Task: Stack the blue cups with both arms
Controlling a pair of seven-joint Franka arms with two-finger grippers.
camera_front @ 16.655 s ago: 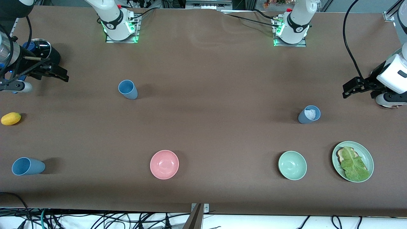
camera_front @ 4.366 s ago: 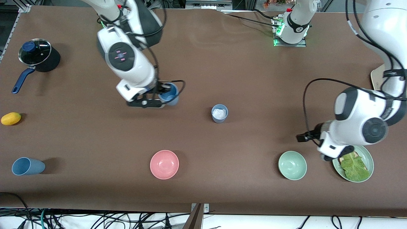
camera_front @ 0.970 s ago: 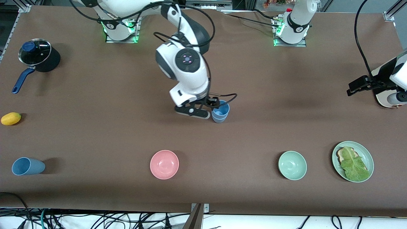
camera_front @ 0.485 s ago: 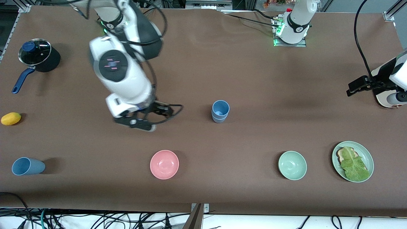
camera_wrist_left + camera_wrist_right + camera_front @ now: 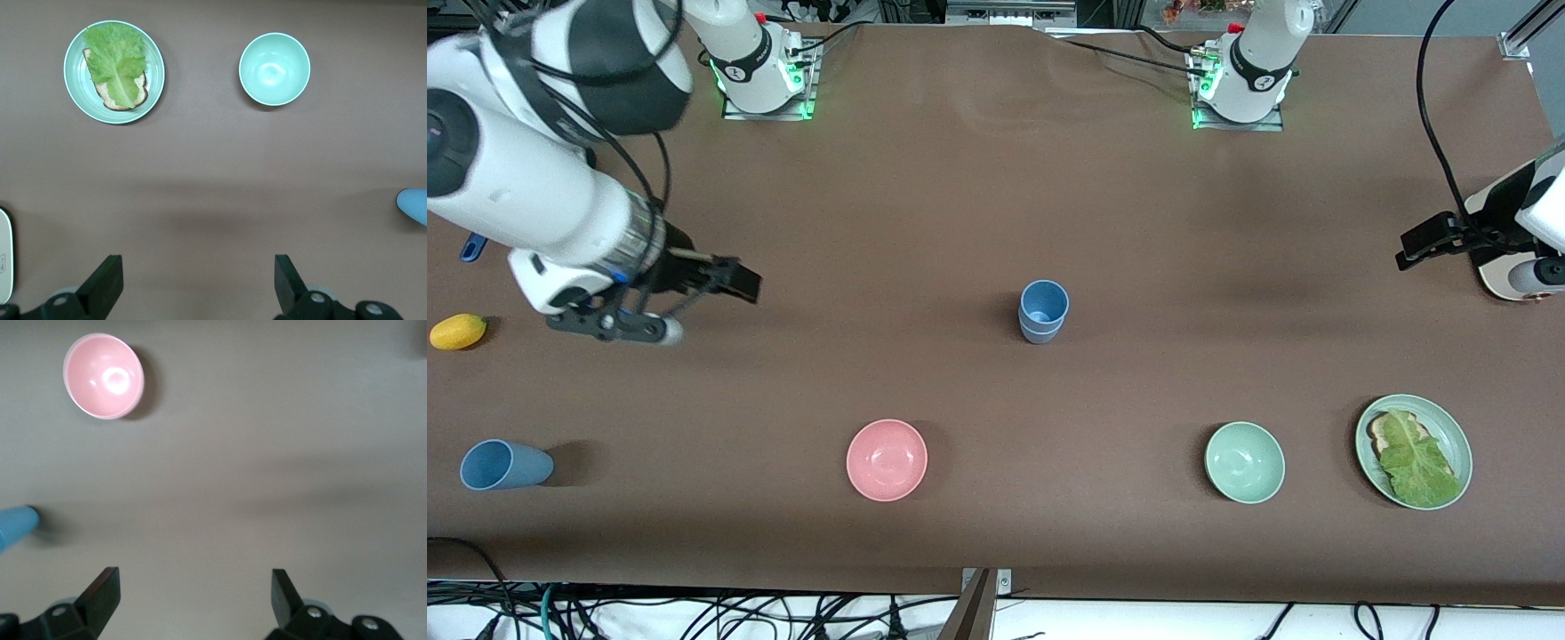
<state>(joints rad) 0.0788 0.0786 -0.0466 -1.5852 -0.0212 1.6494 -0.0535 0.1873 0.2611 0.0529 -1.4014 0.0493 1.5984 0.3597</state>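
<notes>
The sky-blue cup (image 5: pixel 1044 300) sits nested in the grey-blue cup (image 5: pixel 1040 332), upright in the middle of the table, with no gripper touching the stack. My right gripper (image 5: pixel 727 284) is open and empty above bare table, toward the right arm's end, well away from the stack. In the right wrist view its fingers (image 5: pixel 100 593) stand wide apart, and a bit of blue cup (image 5: pixel 13 527) shows at the edge. My left gripper (image 5: pixel 1416 248) waits open and empty at the left arm's end. A bit of blue cup (image 5: pixel 415 203) shows at the edge of the left wrist view.
A third blue cup (image 5: pixel 503 465) lies on its side near the front edge at the right arm's end. A pink bowl (image 5: pixel 887 460), a green bowl (image 5: pixel 1244 462) and a green plate (image 5: pixel 1369 418) with lettuce stand nearer the front camera. A yellow fruit (image 5: pixel 458 331) lies beside the right arm.
My right gripper let go of the sky-blue cup, now nested in the grey-blue one, and swung away toward the right arm's end. The left arm has not moved in the last second.
</notes>
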